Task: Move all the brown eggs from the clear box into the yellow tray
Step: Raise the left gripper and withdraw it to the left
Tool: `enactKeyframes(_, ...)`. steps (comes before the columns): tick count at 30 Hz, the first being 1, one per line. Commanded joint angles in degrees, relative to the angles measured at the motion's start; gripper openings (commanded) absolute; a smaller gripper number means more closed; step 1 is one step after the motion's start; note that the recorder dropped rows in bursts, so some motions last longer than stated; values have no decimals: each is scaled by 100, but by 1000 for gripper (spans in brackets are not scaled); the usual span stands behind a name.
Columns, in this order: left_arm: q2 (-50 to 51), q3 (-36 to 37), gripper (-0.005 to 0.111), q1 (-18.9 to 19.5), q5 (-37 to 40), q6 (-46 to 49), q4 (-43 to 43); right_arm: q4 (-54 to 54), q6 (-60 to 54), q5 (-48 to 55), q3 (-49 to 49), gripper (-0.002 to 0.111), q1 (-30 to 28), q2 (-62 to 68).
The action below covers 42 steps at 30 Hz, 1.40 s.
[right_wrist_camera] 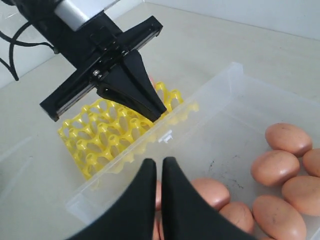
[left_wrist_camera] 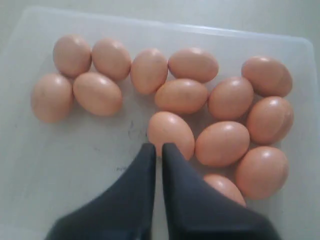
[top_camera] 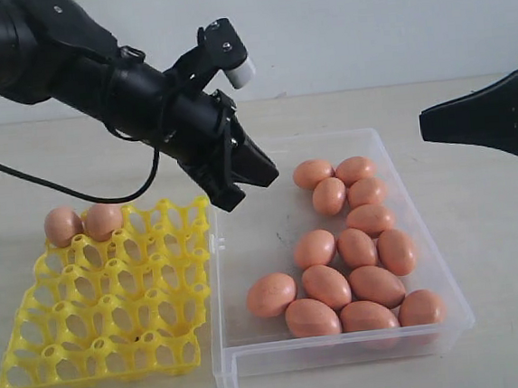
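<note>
Several brown eggs (top_camera: 326, 286) lie loose in the clear box (top_camera: 255, 358), mostly along its right side; the left wrist view shows them as a cluster (left_wrist_camera: 182, 95). Two brown eggs (top_camera: 83, 224) sit in the back-left cups of the yellow tray (top_camera: 109, 352). My left gripper (top_camera: 256, 178) hangs shut and empty above the box's back-left corner, near the tray's edge (left_wrist_camera: 158, 146). My right gripper (top_camera: 424, 125) hovers shut and empty high at the right, beyond the box (right_wrist_camera: 159, 161).
The yellow tray (right_wrist_camera: 95, 135) stands directly left of the clear box (right_wrist_camera: 220, 85) on a pale tabletop. A black cable (top_camera: 59, 186) trails behind the tray from the left arm. The back-left corner of the box floor is bare.
</note>
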Motion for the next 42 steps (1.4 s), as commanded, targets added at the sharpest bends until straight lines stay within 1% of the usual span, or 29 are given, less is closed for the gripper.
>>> enactKeyframes(1,-29,-163,4,-74,92,-1077,570,27,146,9,17,0,-6,-42)
enactKeyframes(4,-233,-163,4,46,91,-1360,903,478,222,136,17,0,262,-42)
enactKeyframes(6,-393,-163,4,200,81,-1797,1033,662,236,511,-74,0,696,-42)
enactKeyframes(8,-579,-92,4,371,16,-1999,1036,468,584,1168,-235,0,1262,-42)
enactKeyframes(10,-786,93,4,553,-188,-2130,1024,27,1147,2094,-475,0,1801,-42)
enactKeyframes(12,-1077,440,4,760,-535,-2125,883,27,1675,2884,-636,0,2268,-42)
enactKeyframes(14,-1389,893,4,938,-1107,-2125,557,27,1924,3194,-767,0,2503,-42)
enactKeyframes(17,-1950,1697,4,1145,-2118,-2125,87,27,2355,3148,-1002,0,2569,-7)
enactKeyframes(19,-2305,2262,4,1145,-2855,-2030,-254,27,2570,3146,-1126,0,2569,92)
enactKeyframes(22,-2731,2899,4,1121,-3336,-1741,-645,27,2388,3357,-1179,0,2569,323)
enactKeyframes(25,-3087,3274,4,1121,-3361,-1540,-725,27,1610,4301,-1179,0,2569,532)
enactKeyframes(28,-3446,3554,4,1121,-3349,-1497,-725,27,1686,5164,-1179,0,2569,711)
enactKeyframes(33,-3902,3849,4,1121,-3621,-1427,-725,27,1703,5552,-1179,0,2569,1186)
enactKeyframes(35,-3993,3875,4,1121,-3642,-1427,-725,27,1435,5883,-1179,0,2569,1343)
enactKeyframes(36,-4041,3875,4,1121,-3642,-1427,-725,27,1206,6314,-1179,0,2569,1421)
enactKeyframes(38,-4077,3875,4,1121,-3618,-1437,-725,27,1122,7097,-1179,0,2569,1432)
enactKeyframes(39,-4089,3875,4,1121,-3600,-1437,-725,27,892,7732,-1179,0,2569,1432)
enactKeyframes(42,-4099,3875,4,1121,-3608,-1437,-725,185,-93,9061,-1179,0,2569,1307)
